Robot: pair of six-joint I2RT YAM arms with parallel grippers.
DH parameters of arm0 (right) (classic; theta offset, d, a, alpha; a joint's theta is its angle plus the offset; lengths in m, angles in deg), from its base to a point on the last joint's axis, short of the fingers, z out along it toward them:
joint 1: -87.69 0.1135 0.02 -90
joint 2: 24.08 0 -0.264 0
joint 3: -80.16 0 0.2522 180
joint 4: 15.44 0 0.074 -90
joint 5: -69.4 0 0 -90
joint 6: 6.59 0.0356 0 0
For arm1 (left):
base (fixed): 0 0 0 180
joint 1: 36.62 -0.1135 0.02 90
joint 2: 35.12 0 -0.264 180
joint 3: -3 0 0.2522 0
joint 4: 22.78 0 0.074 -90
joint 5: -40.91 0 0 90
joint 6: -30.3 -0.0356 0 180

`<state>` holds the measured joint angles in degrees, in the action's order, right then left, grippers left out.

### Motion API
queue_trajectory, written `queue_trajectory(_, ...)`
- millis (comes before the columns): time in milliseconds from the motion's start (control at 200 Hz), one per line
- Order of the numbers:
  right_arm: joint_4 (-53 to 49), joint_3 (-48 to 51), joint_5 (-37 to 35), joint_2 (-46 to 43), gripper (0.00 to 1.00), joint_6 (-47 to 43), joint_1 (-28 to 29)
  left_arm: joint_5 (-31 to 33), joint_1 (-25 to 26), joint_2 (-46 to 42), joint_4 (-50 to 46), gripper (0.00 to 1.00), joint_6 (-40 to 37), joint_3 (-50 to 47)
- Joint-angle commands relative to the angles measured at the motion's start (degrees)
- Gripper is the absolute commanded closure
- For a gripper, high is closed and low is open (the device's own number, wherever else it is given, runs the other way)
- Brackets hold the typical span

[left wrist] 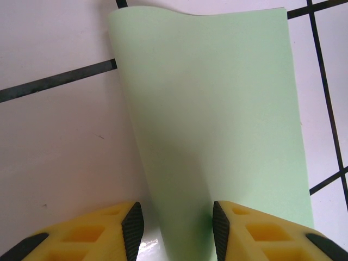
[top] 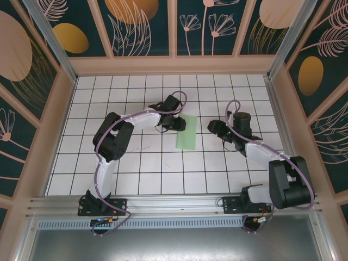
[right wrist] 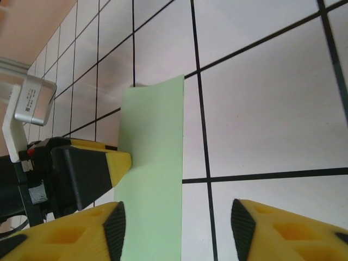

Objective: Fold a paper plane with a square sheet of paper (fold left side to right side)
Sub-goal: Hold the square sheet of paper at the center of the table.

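— Tool status first. How does the left tool (left wrist: 178,231) stand?

— Spread. Its two black pads (left wrist: 134,228) sit apart, and the near end of the green sheet (left wrist: 217,109) runs into the gap between them. A sliver of bare desk (left wrist: 54,152) shows between the left-hand pad and the sheet's edge. The pads do not close on the paper.

— And the right tool (right wrist: 176,228)?

— Also spread, holding nothing. In the top view it hangs over the desk to the right of the sheet, apart from it. White tile and a black grid line lie under its gap.

— Locate the sheet.

— At the middle of the desk, between the two tools. It lies as a narrow rectangle, with its long sides running from the near edge toward the far edge. Every visible face is plain light green.

— Contact points?

— In the right wrist view, one yellow fingertip (right wrist: 120,162) of the left tool meets the sheet's left long edge. In the left wrist view, that side of the sheet appears to curve slightly up off the desk, with a shadow along it.
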<state>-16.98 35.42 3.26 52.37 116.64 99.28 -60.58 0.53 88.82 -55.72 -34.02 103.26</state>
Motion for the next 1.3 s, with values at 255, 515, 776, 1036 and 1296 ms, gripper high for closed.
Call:
queue_trajectory(255, 6.29, -6.4, 4.97, 13.69, 0.82, 2.47, 5.8, 1.72, 0.48, 4.2, 0.24, 0.57, -1.08, -0.09)
queue_trajectory(515, 3.32, -13.85, 2.82, 22.36, 0.91, 1.56, 10.29, 1.99, 0.49, 4.2, 0.17, 0.57, -1.02, -0.19)
queue_trajectory(776, -1.72, -16.92, -0.1, 26.63, 0.91, -0.31, 11.52, 1.83, 0.56, 4.2, 0.16, 0.56, -0.84, -0.13)
queue_trajectory(1036, -4.53, -16.94, -0.72, 28.67, 0.91, -1.57, 11.52, 1.91, 0.61, 3.88, 0.27, 0.57, -0.89, -0.17)
queue_trajectory(1296, -6.37, -15.3, -1.47, 29.76, 0.92, -2.12, 11.59, 4.43, 0.5, -0.93, 0.06, 0.51, -1.47, -0.36)
